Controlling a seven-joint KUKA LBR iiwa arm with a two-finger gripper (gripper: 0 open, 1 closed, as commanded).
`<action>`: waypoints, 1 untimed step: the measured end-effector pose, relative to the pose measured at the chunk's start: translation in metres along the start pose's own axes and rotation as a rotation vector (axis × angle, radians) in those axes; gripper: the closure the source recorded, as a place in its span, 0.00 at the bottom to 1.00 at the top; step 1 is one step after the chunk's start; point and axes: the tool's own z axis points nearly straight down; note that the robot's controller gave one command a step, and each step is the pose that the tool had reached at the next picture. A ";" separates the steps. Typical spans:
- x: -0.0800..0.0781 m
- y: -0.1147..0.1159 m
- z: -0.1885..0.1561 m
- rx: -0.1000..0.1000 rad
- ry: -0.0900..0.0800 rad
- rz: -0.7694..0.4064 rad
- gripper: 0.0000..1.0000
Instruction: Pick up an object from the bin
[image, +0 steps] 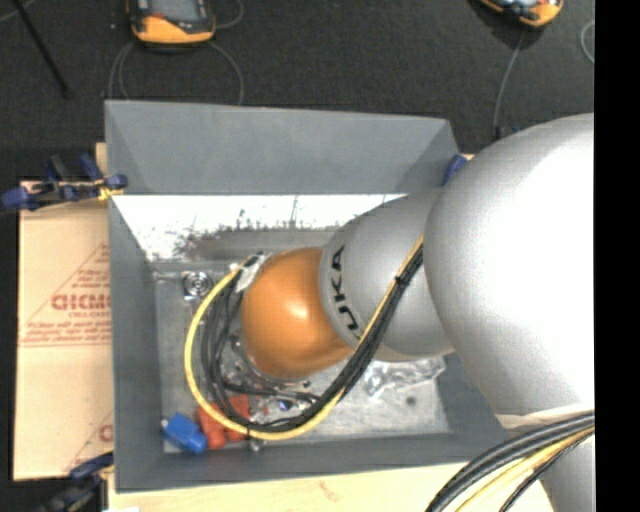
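Camera view from above: the grey bin (130, 330) has a small blue block-like thing (183, 434) at the far left of its floor, in the near-left corner. Just to the right of it, and touching it or nearly so, lies an orange-red piece (216, 428). Further back by the left wall sits a small silvery round thing (195, 285), apart from the other two. A yellow cable (195, 330) loops down the left side of the wrist and along its underside, with black cables inside the loop. Next comes the rounded orange cover (285, 315), which hides most of what is below it. The gripper (262, 392) seems to be the dark metal showing under that cover, low over the floor and nearest the orange-red piece. Whether it is open or closed, or has hold of anything, cannot be told. To the right, a crumpled clear or silvery wrapper (400, 380) lies on the floor. The big silver arm (500, 280) covers the right side.
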 end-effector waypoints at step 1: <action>0.000 0.005 0.000 -0.009 0.002 0.005 1.00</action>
